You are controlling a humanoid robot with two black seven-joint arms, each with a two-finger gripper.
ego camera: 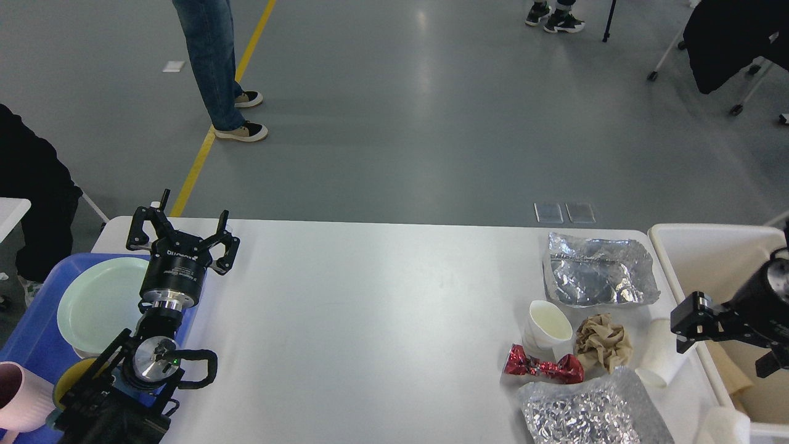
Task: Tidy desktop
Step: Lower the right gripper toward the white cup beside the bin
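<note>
— Where are your arms right now?

— My left gripper [183, 237] is raised over the left end of the large white rectangular desktop [370, 320], its fingers spread wide with nothing between them. It sits at the edge of the blue plastic tray [37, 333], which holds a pale green round plate [102, 302], with a pink cup [18, 394] and something yellow [68, 379] at the near end.

— And the right one?

— My right gripper [699, 324] comes in from the right, over the seam between the desktop and the beige plastic bin [709, 246]. It is dark and seen partly end-on, but the jaws are wide open. A white paper cup lying on its side [662, 361] is just beside it; whether they touch, I can't make out.

— What is on the desktop?

— Everything is clustered at the right end. A flattened silver foil bag [598, 271] lies farthest back. Nearer are an upright white paper cup [548, 324], a crumpled brown paper wad [604, 342] and a twisted red foil wrapper [542, 367], close together. A crinkled silver foil pouch [592, 413] lies at the near edge. The middle of the desktop is bare.
</note>
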